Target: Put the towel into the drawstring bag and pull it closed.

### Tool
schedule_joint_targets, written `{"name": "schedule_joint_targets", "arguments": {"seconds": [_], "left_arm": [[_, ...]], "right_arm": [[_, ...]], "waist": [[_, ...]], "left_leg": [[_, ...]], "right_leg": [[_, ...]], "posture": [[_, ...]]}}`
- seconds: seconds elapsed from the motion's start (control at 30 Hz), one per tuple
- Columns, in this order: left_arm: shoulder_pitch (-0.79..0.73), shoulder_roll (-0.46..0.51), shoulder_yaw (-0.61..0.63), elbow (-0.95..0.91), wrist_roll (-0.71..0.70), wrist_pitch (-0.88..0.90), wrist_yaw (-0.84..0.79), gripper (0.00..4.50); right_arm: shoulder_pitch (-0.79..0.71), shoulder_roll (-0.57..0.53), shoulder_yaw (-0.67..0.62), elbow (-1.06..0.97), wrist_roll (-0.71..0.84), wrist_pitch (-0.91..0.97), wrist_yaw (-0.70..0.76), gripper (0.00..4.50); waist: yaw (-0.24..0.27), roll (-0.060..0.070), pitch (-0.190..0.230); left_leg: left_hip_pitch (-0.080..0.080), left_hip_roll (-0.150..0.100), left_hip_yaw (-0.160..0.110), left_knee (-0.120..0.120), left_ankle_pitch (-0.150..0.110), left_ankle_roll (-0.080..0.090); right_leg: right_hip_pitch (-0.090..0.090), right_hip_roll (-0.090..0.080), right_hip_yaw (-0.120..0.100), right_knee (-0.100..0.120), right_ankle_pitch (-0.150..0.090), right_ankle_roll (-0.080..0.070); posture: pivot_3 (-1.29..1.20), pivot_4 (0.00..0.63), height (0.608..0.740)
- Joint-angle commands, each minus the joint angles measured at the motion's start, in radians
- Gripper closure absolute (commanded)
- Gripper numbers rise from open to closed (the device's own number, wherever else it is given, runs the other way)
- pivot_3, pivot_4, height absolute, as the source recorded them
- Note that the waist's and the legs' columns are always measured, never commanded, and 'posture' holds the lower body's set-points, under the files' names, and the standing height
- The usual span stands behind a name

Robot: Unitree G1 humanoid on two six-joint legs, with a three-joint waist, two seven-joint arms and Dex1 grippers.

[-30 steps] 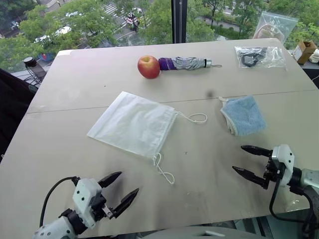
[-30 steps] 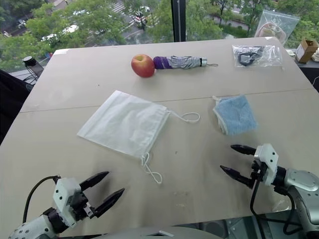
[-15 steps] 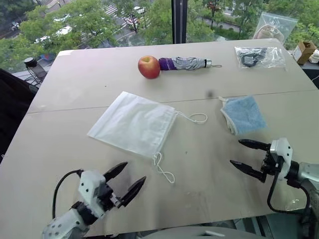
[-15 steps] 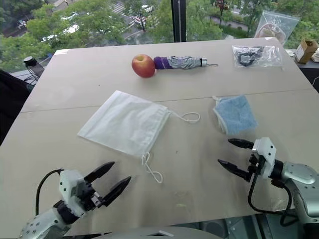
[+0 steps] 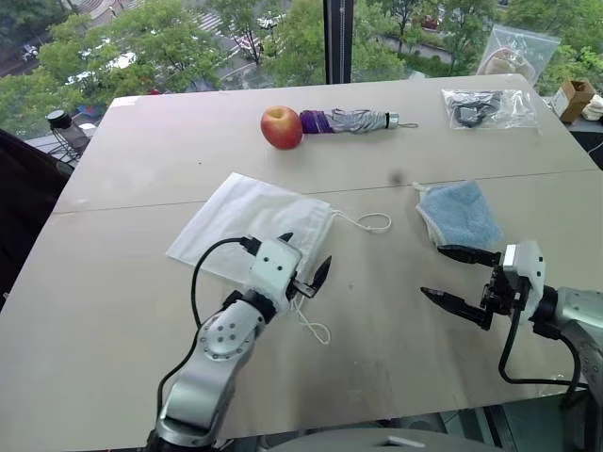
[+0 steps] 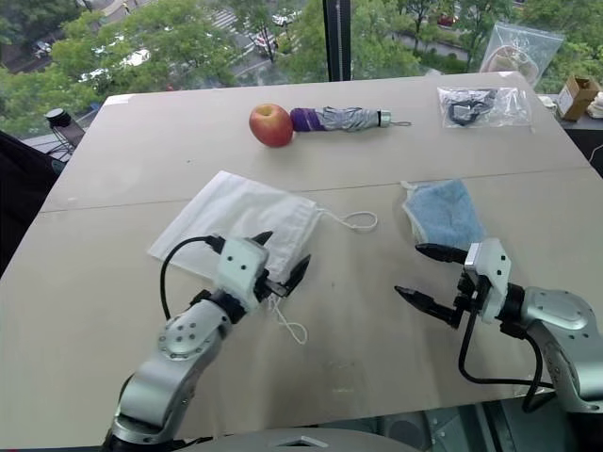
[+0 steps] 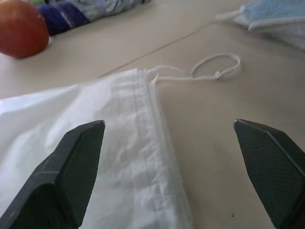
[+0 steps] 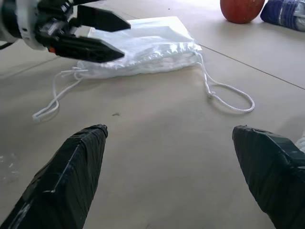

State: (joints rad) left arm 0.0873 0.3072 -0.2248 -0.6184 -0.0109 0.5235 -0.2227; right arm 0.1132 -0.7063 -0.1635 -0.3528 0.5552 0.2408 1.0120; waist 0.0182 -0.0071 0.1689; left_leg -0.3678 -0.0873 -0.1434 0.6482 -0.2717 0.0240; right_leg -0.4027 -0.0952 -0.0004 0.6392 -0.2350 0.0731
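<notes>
The left gripper (image 5: 303, 258) is held with its fingers apart over the corded edge of the bag (image 5: 236, 221), and the right gripper (image 5: 459, 275), also spread, is seen just beside the towel (image 5: 462, 215).

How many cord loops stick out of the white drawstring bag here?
2. One cord loop lies on the table toward the towel; the other cord loop trails off the drawstring bag at its near corner, beside the left gripper.

Soft, even daylight comes through the window (image 5: 236, 38) behind the table (image 5: 122, 282); shadows are faint (barely any glare), and both wrist views show their near fingers sharply.
</notes>
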Motion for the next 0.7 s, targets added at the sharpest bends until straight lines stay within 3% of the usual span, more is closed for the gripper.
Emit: {"name": "schedule_joint_targets", "arguments": {"seconds": [0.03, 0.17, 0.37, 0.7], "left_arm": [[0.014, -0.013, -0.054, -0.02, 0.103, 0.066, 0.074, 0.04], [0.062, -0.03, -0.075, -0.047, 0.166, 0.082, 0.122, 0.04], [0.157, -0.056, -0.062, 0.0, 0.195, -0.061, 0.164, 0.04], [0.165, -0.129, 0.02, 0.095, 0.023, -0.176, 0.069, 0.04]], "right_arm": [[0.02, -0.023, -0.052, -0.07, 0.035, 0.026, -0.009, 0.0], [0.045, -0.039, -0.083, -0.091, 0.053, 0.053, -0.008, 0.0], [0.066, -0.049, -0.1, -0.113, 0.076, 0.084, -0.01, 0.0], [0.053, -0.057, -0.111, -0.11, 0.079, 0.102, -0.011, 0.0]], "waist": [[0.0, 0.0, 0.0], [0.0, 0.0, 0.0], [0.003, 0.0, 0.0], [0.016, 0.0, 0.0]], "left_leg": [[0.0, 0.0, 0.0, 0.0, 0.0, 0.0], [0.0, 0.0, 0.0, 0.0, 0.0, 0.0], [0.0, 0.0, 0.0, 0.001, 0.0, 0.001], [-0.001, 0.0, 0.0, 0.002, 0.0, 0.001]], "right_leg": [[0.0, 0.0, 0.0, 0.0, 0.0, 0.0], [0.0, 0.0, 0.0, 0.0, 0.0, 0.0], [0.0, -0.001, 0.0, 0.001, 0.0, 0.0], [0.0, -0.001, -0.001, 0.001, 0.0, 0.0]], "posture": [[0.0, 0.15, 0.74], [0.0, 0.15, 0.74], [0.0, 0.15, 0.74], [0.0, 0.15, 0.74]]}}
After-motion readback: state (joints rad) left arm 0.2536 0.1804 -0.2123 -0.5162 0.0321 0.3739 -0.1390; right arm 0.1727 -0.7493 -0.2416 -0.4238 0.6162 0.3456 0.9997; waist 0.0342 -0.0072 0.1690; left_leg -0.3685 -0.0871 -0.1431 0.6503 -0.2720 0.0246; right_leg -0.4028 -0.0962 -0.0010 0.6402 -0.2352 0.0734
